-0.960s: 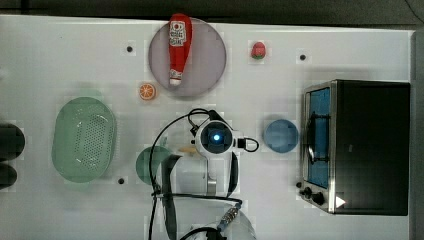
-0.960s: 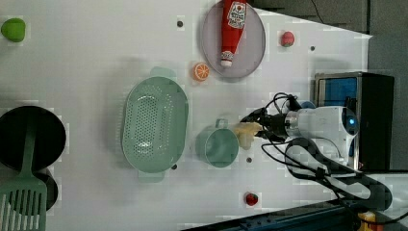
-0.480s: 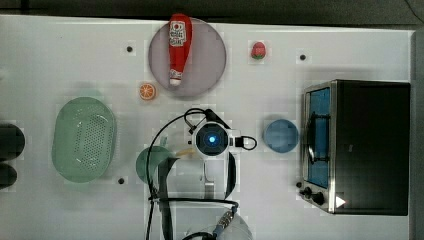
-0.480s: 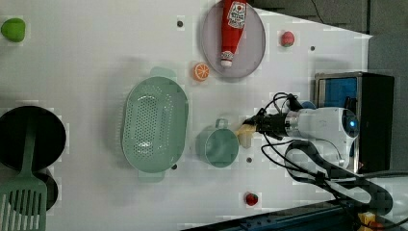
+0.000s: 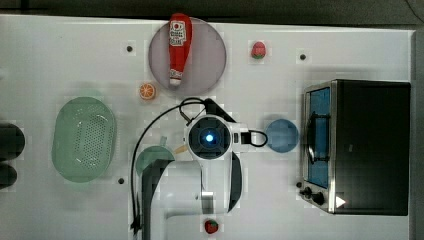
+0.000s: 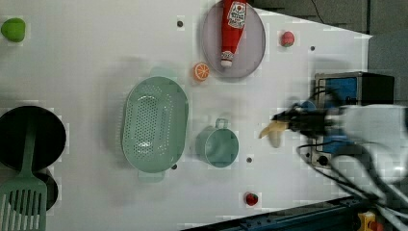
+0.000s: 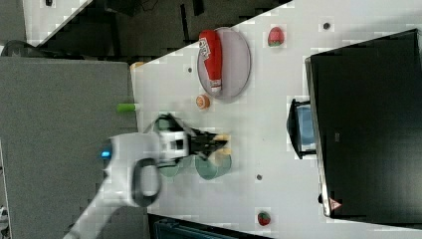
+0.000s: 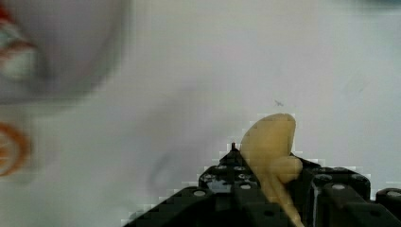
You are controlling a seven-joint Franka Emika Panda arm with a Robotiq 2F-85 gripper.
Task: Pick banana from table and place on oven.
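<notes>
The banana (image 6: 271,134), small and pale yellow-tan, hangs clear of the white table (image 6: 86,62) with my gripper (image 6: 281,126) shut on it. The wrist view shows the banana (image 8: 273,144) sticking out from between the black fingers (image 8: 326,189). In the right view the gripper (image 7: 221,142) holds the banana (image 7: 223,148) over the teal cup's edge. From the top view a tip of banana (image 5: 181,149) peeks out beside the wrist. The oven (image 5: 370,145) stands shut at the top view's right, its black top bare; it also shows as the oven (image 6: 358,86) and the oven (image 7: 368,124).
A teal cup (image 5: 152,157) sits left of the gripper in the top view. A green colander (image 5: 84,139), an orange slice (image 5: 147,91), a ketchup bottle (image 5: 179,47) on a grey plate and a blue bowl (image 5: 281,136) before the oven door lie around. Two strawberries (image 5: 258,50) (image 5: 211,226) sit near the edges.
The jaws have closed on the banana. The arm has lifted it off the table.
</notes>
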